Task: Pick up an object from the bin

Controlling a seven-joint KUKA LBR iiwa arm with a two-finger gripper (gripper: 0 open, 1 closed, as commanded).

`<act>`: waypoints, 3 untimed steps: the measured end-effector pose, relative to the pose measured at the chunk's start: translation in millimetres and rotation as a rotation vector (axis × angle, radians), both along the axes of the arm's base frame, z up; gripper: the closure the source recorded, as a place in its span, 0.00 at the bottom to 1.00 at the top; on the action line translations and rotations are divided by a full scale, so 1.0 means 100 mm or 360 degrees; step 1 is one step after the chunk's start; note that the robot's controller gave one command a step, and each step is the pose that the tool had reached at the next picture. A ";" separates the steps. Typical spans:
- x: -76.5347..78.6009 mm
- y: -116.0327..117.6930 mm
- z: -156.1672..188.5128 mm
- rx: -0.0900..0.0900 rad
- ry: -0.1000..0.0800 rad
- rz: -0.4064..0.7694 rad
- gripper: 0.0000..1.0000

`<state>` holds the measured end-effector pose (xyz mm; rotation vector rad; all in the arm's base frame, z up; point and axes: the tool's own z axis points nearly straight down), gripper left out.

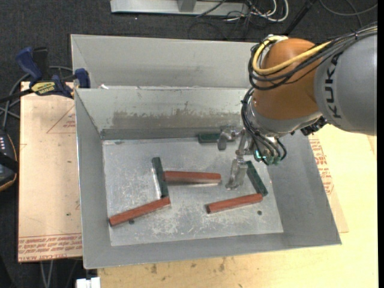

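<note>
you had the end effector [235,179] low in the right half of the grey bin [180,233], hanging under the orange cover [282,83] and its yellow cables at the wrist of the grey arm [357,83], which came in from the right. its tip sat just off the right end of the middle red-brown bar [192,176], which lay nearly level across the centre of the floor. just to the tip's right lay the slanted dark green bar [258,182], running down towards the right. you could not tell whether the end effector was released or clenched, nor whether it touched either bar; nothing could be seen grasped in it.

just below the tip, the right red-brown bar [234,204] lay flat with its right end a little higher, close under the lower end of the slanted green one. the left dark green bar [159,176] lay up and down in the view, near the left end of the middle red-brown bar. the left red-brown bar [139,212] lay slanted below that, its right end near the green bar's foot. the back dark green bar [209,138] lay against the foot of the far wall, left of the wrist. all six bars lay on the scuffed floor, none stacked.
</note>
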<state>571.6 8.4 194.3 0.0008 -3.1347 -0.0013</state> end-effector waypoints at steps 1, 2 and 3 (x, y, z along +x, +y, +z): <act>-0.47 -0.22 -1.25 0.0001 -0.0019 -0.0218 0.00; -0.46 -0.22 -1.23 -0.0001 -0.0016 -0.0215 1.00; -0.70 -0.13 0.12 0.0000 -0.0026 -0.0249 1.00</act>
